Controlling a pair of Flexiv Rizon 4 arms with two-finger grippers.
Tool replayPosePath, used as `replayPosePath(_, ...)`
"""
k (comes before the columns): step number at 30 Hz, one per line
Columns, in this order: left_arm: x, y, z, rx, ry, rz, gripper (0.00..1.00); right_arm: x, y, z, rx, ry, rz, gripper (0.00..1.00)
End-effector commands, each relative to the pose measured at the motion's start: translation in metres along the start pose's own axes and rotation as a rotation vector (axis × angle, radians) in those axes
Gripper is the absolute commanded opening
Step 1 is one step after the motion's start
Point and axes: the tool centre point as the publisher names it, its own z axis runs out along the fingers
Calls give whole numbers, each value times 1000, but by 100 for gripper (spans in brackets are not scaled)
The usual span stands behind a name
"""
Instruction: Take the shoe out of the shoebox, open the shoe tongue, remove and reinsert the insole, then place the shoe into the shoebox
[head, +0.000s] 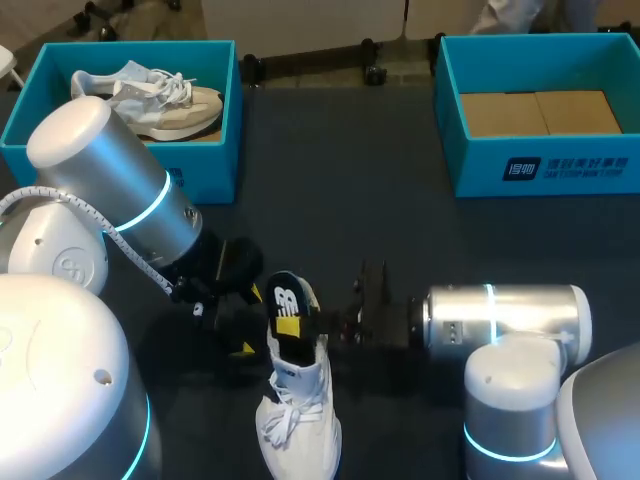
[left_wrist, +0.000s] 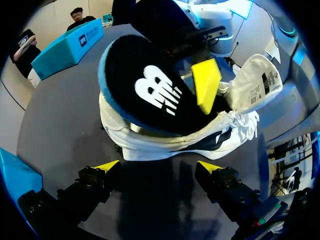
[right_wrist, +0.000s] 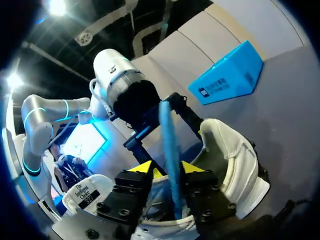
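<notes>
- Teal left shoebox (head: 215, 160), far-left corner of the surface (head: 340, 180): holds one beige shoe (head: 150, 100), lying on its side.
- Teal right shoebox (head: 560, 165), far-right corner: only a brown cardboard liner (head: 540, 112) on its floor, no shoe in it.
- White shoe (head: 300, 420) is out of both boxes. It sits on the dark surface near the front edge, between the two arms, well apart from either box, toe toward the robot.
- Black insole (head: 285, 298) with a white logo sticks up out of the shoe's heel opening, most of it clear of the shoe.
- Tongue (left_wrist: 257, 82) is lifted up, with its labelled underside showing.
- Right gripper (right_wrist: 166, 167): comes in from the right, jaws partly open around the insole. Its blue edge runs up between the yellow tips, and the left wrist view shows one tip flat on the black face.
- Left gripper (left_wrist: 159, 166): just beside the heel end, jaws spread wide and gripping nothing. The shoe sits ahead of them, not between them.
</notes>
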Motion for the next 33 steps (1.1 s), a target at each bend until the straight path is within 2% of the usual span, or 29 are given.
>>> replayPosePath(1,1,1,1,2,-3,1,100,4,9,-1,4,-6,-17,44)
replayPosePath(8,1,1,1,2,-3,1,100,-3,18,2,-8,-7,-33,38)
replayPosePath(10,1,1,1,2,-3,1,100,-8,19,3,-16,-10,-25,29)
replayPosePath(13,1,1,1,2,-3,1,100,-13,20,4,-23,-14,-9,0)
replayPosePath(19,1,1,1,2,-3,1,100,-18,15,4,-24,-28,24,0)
replayPosePath(21,1,1,1,2,-3,1,100,-19,9,5,-16,-34,51,0)
replayPosePath(27,1,1,1,2,-3,1,100,-13,-8,3,-1,-69,98,0)
replayPosePath(31,1,1,1,2,-3,1,100,-12,-10,3,1,-74,103,0)
replayPosePath(33,1,1,1,2,-3,1,100,-10,-17,4,15,-101,126,0)
